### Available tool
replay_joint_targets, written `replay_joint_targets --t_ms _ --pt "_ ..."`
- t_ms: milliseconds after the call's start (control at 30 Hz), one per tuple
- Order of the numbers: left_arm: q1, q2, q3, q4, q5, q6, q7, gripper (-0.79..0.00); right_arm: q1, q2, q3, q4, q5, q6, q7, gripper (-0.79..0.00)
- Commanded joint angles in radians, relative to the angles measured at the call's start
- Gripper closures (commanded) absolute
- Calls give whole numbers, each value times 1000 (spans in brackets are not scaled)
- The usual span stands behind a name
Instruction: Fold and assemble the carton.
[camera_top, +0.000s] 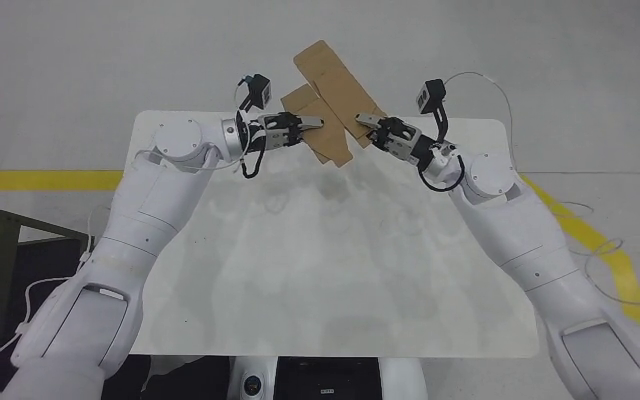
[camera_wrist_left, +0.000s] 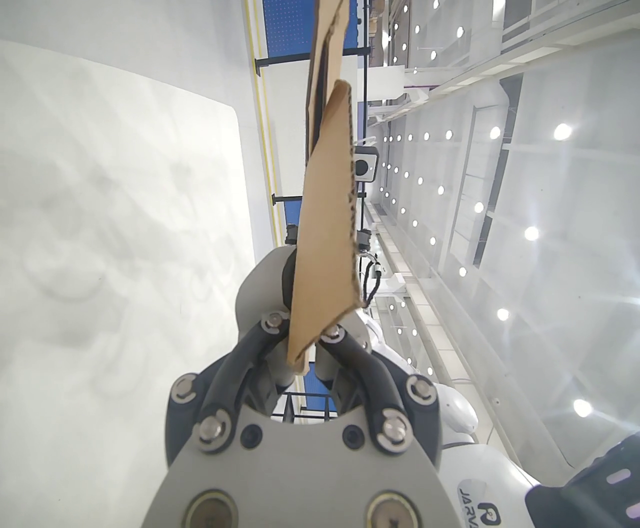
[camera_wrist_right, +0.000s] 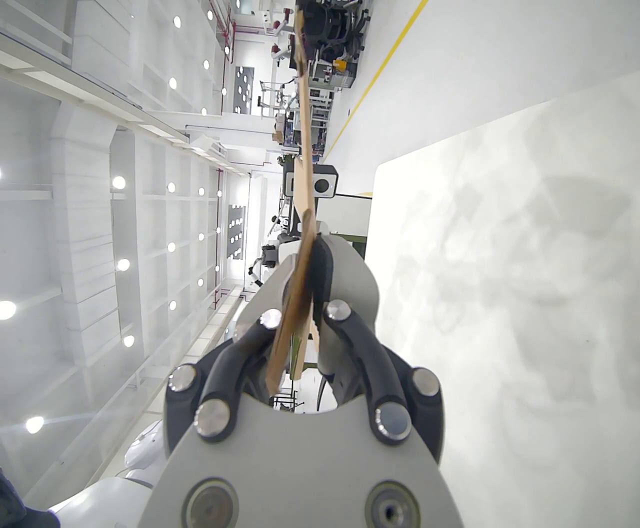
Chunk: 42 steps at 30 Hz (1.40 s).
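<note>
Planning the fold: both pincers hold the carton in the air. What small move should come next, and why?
Probably ease the left pincer and right pincer slightly toward each other, so the carton bows open along its creases. Each is shut on an opposite edge, and the carton looks nearly flat, lifted over the far edge of the table.

One flat brown carton (camera_top: 338, 85), one white table (camera_top: 320, 290), two pairs of jaws.

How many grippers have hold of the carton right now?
2. The left gripper is shut on a flap of the carton; the right gripper is shut on its opposite edge.
</note>
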Motion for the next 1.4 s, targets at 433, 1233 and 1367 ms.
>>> replay_joint_targets --t_ms 433,1233,1367 --pt "-92 3 -49 96 -18 56 -183 0 -24 -9 105 125 160 -180 277 -785" --pt "-101 49 166 14 -29 -53 -524 0 84 -77 52 369 199 -241 667 -785" --pt "-111 58 229 -8 -69 -63 -524 0 82 -84 48 368 194 -223 685 -785"
